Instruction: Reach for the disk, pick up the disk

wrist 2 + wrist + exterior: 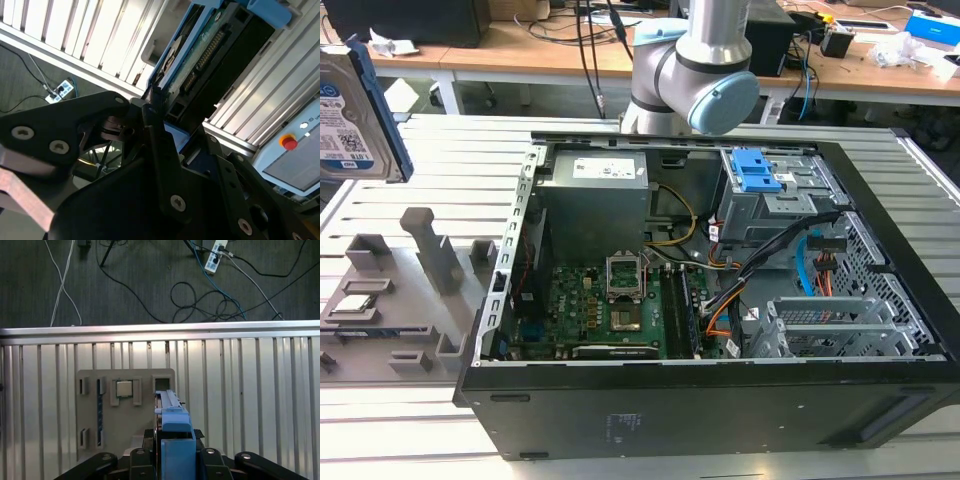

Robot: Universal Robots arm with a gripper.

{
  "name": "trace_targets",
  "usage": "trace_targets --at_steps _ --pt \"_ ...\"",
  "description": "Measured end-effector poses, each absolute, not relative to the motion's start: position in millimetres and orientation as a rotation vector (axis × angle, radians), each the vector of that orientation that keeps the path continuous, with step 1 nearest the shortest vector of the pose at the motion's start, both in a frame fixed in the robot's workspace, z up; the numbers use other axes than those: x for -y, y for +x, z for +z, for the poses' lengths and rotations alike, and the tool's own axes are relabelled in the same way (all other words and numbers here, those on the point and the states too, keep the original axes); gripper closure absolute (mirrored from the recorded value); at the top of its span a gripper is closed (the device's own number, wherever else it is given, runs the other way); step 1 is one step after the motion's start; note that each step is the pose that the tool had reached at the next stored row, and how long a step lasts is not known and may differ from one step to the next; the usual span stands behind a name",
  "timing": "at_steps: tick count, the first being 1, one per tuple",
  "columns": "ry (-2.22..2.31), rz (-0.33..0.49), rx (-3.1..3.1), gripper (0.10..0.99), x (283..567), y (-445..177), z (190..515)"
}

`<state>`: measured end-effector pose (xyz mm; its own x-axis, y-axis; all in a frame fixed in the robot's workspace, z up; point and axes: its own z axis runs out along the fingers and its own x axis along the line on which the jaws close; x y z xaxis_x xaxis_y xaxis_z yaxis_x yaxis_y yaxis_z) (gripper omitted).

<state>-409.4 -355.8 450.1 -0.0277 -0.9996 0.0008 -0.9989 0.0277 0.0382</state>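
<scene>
The gripper (170, 125) is closed on the disk (215, 45). In the second wrist view its black fingers (155, 120) bear against the disk's lower end, with no gap visible at the contact. The disk (350, 110) is clear of the grey fixture plate (125, 430). In the exterior view it hangs well above the plate, on edge, label face showing. In the first wrist view it is seen edge-on, its blue bracket (176, 437) centred between the finger bodies, directly over the side of the plate that carries the open square pocket (161, 385). The small square chip (124, 389) sits in its own recess on the plate, just beside that pocket and apart from the disk. The pick-up is judged essentially accomplished: the disk is off its support and the gripper carries its weight. To complete the step well, hold clamping force constant, since the grip is taken near one end and the long free end may lever the disk out of the fingers. Move the disk straight up from the plate with its edge vertical. Avoid any sideways sweep that could bring the bracket against the plate's upright posts (432, 255). Avoid abrupt acceleration.
</scene>
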Motion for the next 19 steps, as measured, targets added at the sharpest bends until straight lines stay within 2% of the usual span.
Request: trace_targets --at_steps 19 --pt "2.171 -0.042 2.232 0.718 356 -407 484"
